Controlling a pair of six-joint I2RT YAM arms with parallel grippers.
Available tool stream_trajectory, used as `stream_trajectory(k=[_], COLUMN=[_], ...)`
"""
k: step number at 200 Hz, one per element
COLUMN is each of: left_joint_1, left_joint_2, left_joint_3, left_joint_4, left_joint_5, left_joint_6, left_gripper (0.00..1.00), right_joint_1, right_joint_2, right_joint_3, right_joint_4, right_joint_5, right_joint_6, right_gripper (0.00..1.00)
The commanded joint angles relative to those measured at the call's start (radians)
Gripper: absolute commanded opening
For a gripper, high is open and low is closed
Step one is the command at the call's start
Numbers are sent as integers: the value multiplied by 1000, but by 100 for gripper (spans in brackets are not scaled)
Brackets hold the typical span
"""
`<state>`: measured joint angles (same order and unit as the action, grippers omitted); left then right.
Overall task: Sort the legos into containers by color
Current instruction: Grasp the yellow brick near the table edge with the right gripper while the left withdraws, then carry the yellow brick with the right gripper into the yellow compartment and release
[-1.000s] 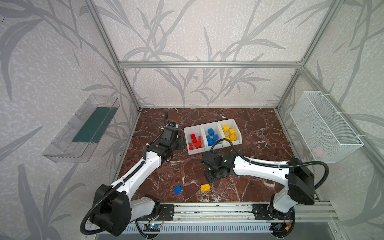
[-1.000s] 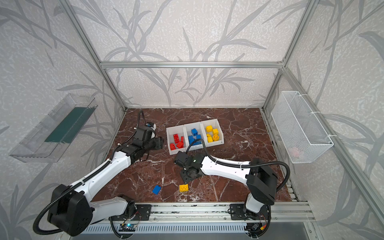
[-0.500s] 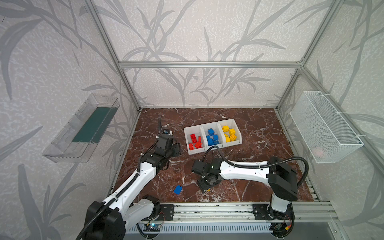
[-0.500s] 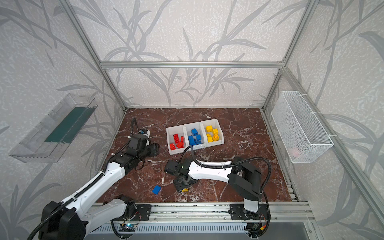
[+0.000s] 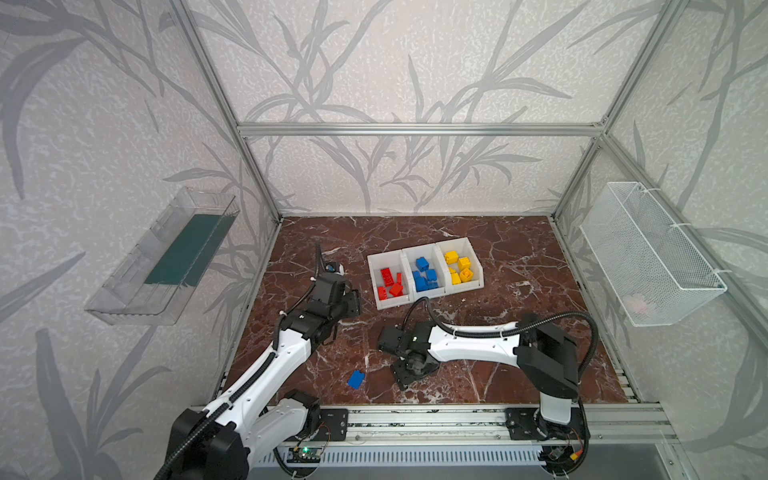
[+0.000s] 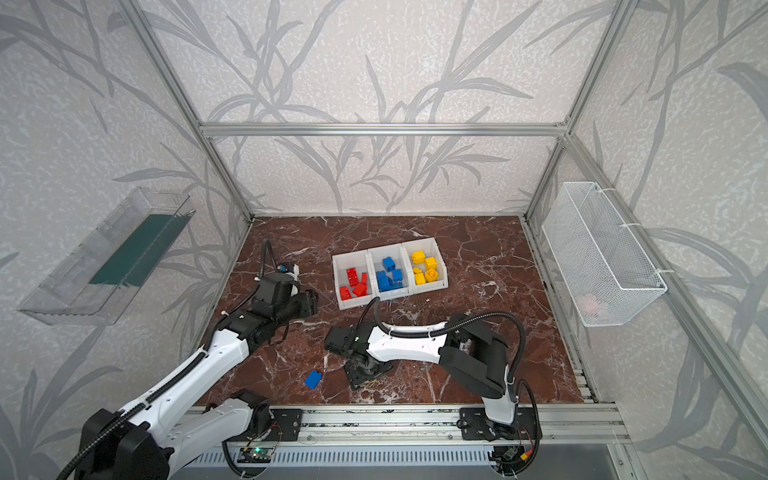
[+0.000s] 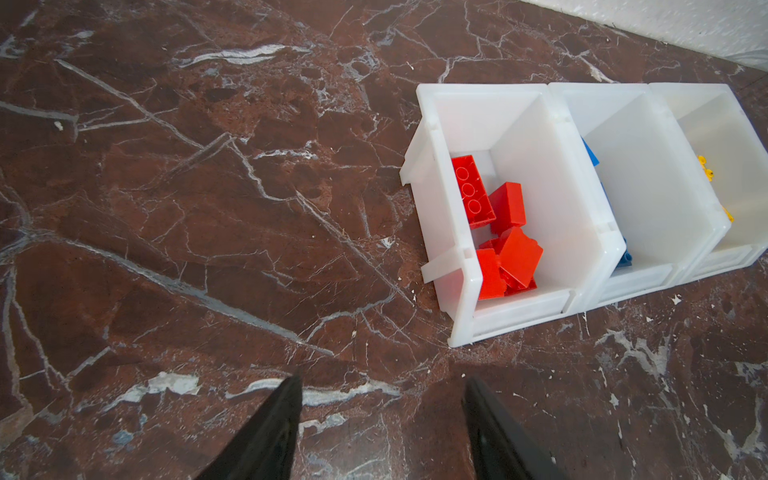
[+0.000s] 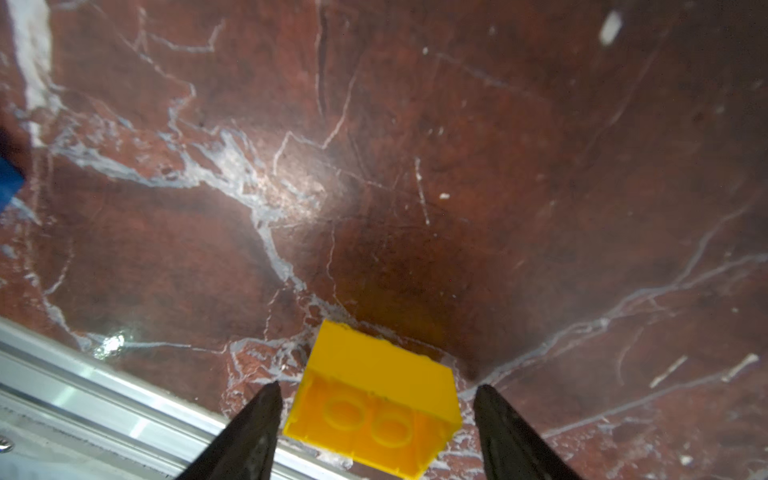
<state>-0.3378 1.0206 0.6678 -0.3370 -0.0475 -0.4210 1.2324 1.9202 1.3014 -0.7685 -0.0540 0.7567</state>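
Three white bins stand in a row: the red bin [image 5: 395,301] [image 7: 540,187], the blue bin [image 5: 420,250] and the yellow bin [image 5: 478,274], each holding several bricks of its colour. A loose blue brick [image 5: 356,379] [image 6: 313,379] lies near the front. My right gripper [image 5: 409,372] [image 8: 377,386] is open and low over a yellow brick [image 8: 374,399], with a finger on each side and a gap at both. Both top views hide that brick under the gripper. My left gripper [image 5: 353,301] [image 7: 381,379] is open over bare floor, left of the red bin.
The aluminium front rail [image 8: 83,386] runs right beside the yellow brick. A wire basket [image 5: 648,253] hangs on the right wall and a clear tray [image 5: 166,257] on the left wall. The floor is brown marble [image 5: 519,266].
My right gripper has moved toward the front left and come down over the yellow brick, covering it in the top views, with its jaws wider apart. My left gripper has drawn back a little from the red bin.
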Motion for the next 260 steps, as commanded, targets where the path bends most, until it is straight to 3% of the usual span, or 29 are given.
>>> stream_trajectory(k=[1, 99, 146, 174, 210, 260], left_joint_1=[3, 5, 5, 5, 5, 5], left_joint_2=[-19, -1, 1, -7, -20, -33], left_joint_3=[-10, -5, 3, 1, -7, -20], left_joint_4=[-16, -10, -20, -29, -37, -51], left_joint_5=[3, -7, -15, -12, -13, -5], left_joint_6=[-12, -9, -8, -19, -33, -59], left_gripper=[65, 65, 65, 65, 65, 65], right_joint_1=[3, -35, -95, -201, -465, -747], right_joint_2=[21, 8, -47, -129, -207, -150], right_joint_3=[30, 15, 18, 42, 127, 244], right_joint_4=[-38, -33, -62, -101, -130, 11], right_joint_5=[8, 11, 44, 87, 125, 107], right_joint_6=[17, 2, -50, -161, -310, -420], right_gripper=[71, 49, 47, 46, 46, 46])
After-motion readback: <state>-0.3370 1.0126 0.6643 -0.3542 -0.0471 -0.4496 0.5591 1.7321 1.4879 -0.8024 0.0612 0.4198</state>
